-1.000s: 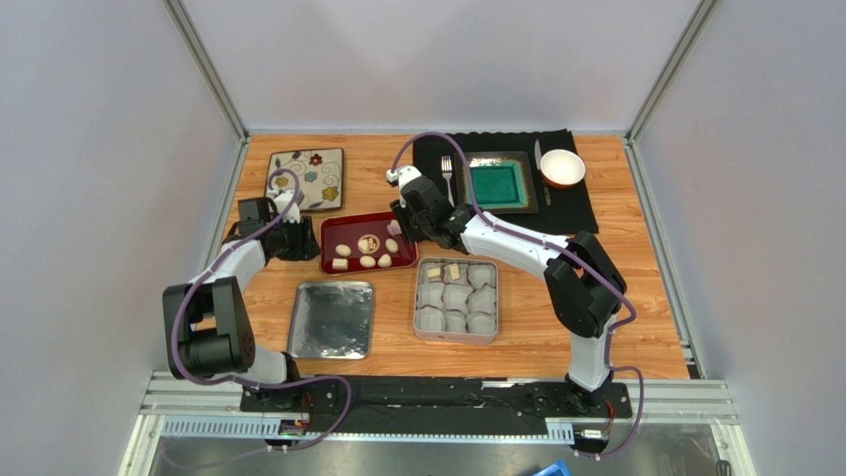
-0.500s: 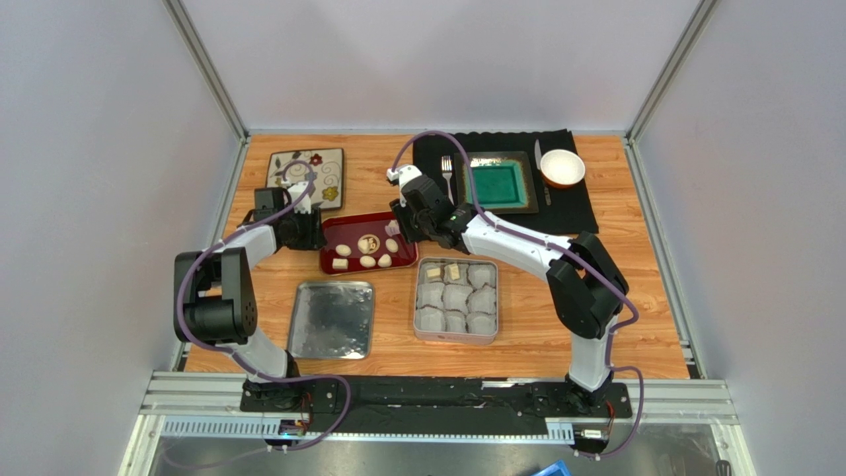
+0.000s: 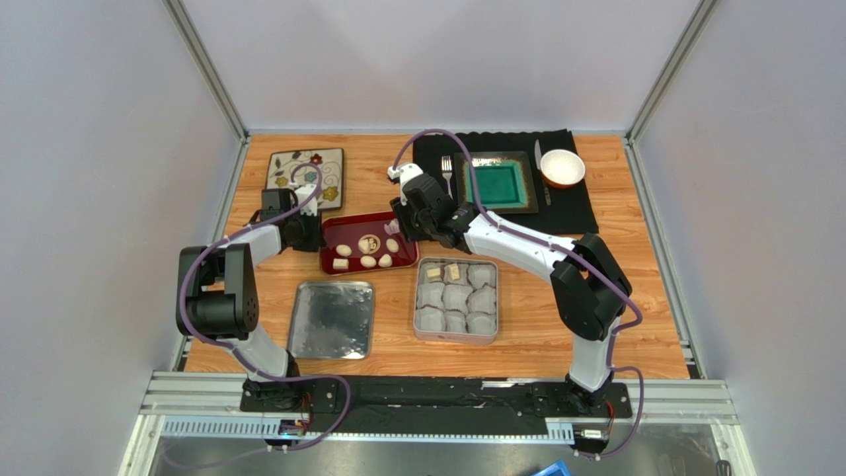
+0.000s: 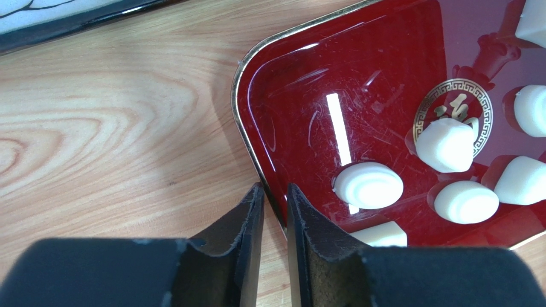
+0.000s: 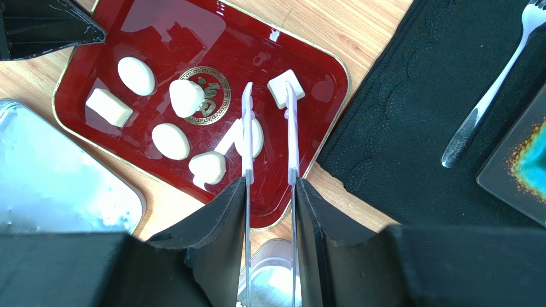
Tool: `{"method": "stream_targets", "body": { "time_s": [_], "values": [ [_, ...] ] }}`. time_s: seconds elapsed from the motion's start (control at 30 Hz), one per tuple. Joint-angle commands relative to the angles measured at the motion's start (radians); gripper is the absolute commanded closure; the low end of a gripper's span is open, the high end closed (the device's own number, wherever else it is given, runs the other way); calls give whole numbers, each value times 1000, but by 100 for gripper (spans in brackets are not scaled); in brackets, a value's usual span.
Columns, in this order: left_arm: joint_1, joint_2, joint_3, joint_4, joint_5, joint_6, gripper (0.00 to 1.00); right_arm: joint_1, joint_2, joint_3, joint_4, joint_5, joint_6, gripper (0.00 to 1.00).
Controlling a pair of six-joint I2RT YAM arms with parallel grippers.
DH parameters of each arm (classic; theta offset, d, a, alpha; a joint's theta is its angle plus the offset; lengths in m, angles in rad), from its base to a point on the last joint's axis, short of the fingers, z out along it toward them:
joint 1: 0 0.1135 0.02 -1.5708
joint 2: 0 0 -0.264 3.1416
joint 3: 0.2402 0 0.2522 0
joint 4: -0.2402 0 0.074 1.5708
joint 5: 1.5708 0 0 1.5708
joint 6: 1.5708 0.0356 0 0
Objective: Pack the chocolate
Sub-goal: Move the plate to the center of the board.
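Chocolate pieces point(image 5: 170, 141) are in two places. Close to the arms, two of them sit in the back row of a metal tin point(image 3: 456, 341) full of white paper cups point(image 3: 457, 297). A shiny silver tray point(image 3: 333, 319) lies on the table point(image 3: 645, 297) to the left of the tin, a little apart from it.

A bit farther back is the red tray point(image 5: 160, 32). Seven pale pieces lie spread out on it. One is a square piece point(image 5: 277, 89), one looks like a heart point(image 5: 207, 167), and some are round.

The left end effector point(image 4: 275, 195) is at the left edge of the red tray. Its fingers are very close together, and the gold rim of the tray runs in between them. I cannot tell if they are squeezing the rim.

The right end effector point(image 5: 268, 86) hangs over the right end of the red tray. It holds a pair of tongs, whose two long thin arms are a little way apart and hold nothing. The right tip of the tongs is over the square piece, and a round piece shows under the left one.

Farther back on the left is a plate with flowers point(image 3: 306, 178). At the far right a black mat point(image 3: 576, 208) holds a fork point(image 3: 447, 174), a green plate point(image 3: 494, 183) and a white bowl point(image 3: 562, 167).
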Motion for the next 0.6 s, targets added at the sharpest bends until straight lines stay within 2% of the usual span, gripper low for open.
{"method": "stream_targets", "body": {
  "time_s": [0.0,0.27,0.57],
  "values": [
    [-4,-20,-25,24,12,45,75,-2,-43,9,31,18,1,64],
    [-4,-40,-53,7,35,82,81,-9,-29,28,27,31,-7,63],
    [-4,-70,-70,-7,25,77,80,-8,-60,-21,18,-9,31,63]
  ]
}}
